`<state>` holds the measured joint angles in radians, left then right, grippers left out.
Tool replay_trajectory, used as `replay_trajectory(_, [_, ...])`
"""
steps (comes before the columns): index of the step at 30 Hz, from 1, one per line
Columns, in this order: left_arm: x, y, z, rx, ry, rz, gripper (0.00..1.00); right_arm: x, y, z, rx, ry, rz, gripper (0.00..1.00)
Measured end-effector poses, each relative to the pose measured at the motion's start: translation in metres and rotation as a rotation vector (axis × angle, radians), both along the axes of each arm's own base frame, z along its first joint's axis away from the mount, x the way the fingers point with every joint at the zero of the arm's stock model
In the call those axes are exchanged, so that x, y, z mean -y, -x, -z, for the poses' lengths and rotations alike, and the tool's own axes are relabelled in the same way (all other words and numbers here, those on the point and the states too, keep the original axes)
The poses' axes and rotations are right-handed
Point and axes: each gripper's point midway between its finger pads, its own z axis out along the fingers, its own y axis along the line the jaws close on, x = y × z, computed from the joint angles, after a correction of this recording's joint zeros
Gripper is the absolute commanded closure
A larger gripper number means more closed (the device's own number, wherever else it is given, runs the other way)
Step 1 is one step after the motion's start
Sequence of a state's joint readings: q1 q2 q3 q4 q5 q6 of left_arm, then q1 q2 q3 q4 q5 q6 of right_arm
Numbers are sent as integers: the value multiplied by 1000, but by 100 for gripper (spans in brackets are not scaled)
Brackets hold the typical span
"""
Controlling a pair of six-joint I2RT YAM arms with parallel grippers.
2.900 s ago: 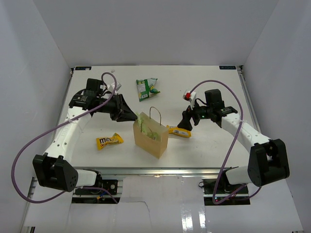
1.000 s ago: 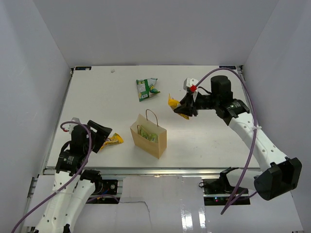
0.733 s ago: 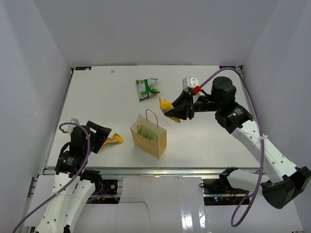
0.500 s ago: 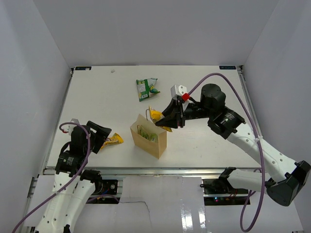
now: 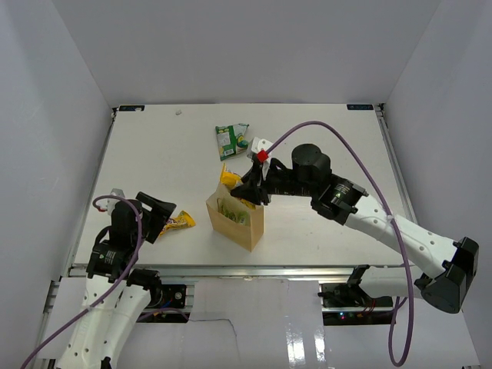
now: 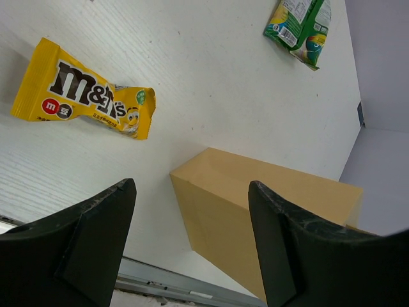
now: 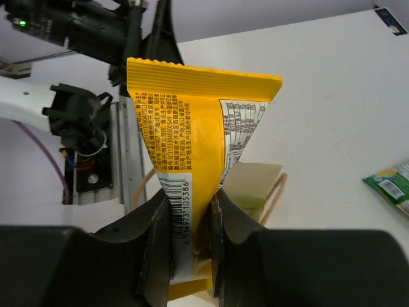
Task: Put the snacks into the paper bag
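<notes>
Right claw (image 7: 190, 236) swung yellow barcoded wrapper (image 7: 192, 128) over paper bag (image 5: 238, 223)

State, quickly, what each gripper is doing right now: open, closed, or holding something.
Left gripper: open, holding nothing.
Right gripper: closed on the yellow wrapper, over the paper bag.

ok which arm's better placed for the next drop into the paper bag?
Right. The right pincer is shut on a yellow wrapper hanging just over the paper bag, so it likely only needs to lower and release. The left pincer is open, empty, by the M&M's packet.
</notes>
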<state>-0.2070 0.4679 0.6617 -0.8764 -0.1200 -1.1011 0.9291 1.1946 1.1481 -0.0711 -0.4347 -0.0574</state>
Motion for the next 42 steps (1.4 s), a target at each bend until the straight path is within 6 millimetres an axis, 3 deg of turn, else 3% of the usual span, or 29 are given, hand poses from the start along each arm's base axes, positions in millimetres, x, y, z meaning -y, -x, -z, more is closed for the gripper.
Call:
replay_trajectory(6, [0,1,2,2,5,-3,19,1,-17,1,12,4,97,81])
replay_trajectory(17, [0,2,5,-10,4,-4,19,-5,-7,15,15,26,79,54])
replay_trajectory(28, [0,2,5,-11,7,-6,19,-6,-6,14,36,27,74,48])
replay_trajectory(33, [0,2,8,-24,15,-14,34,-7,7,15,83,46,-21,33])
replay_trajectory(37, [-1,2,28,-137,24,-56,31,-1,17,2,172,46,-128,27])
replay_trajectory(39, [-1,2,49,-256,25,-94,20,7,11,-8,215,39,-132,24])
replay_trajectory(42, [0,2,79,-428,30,-158,12,29,-11,-22,266,28,-67,23])
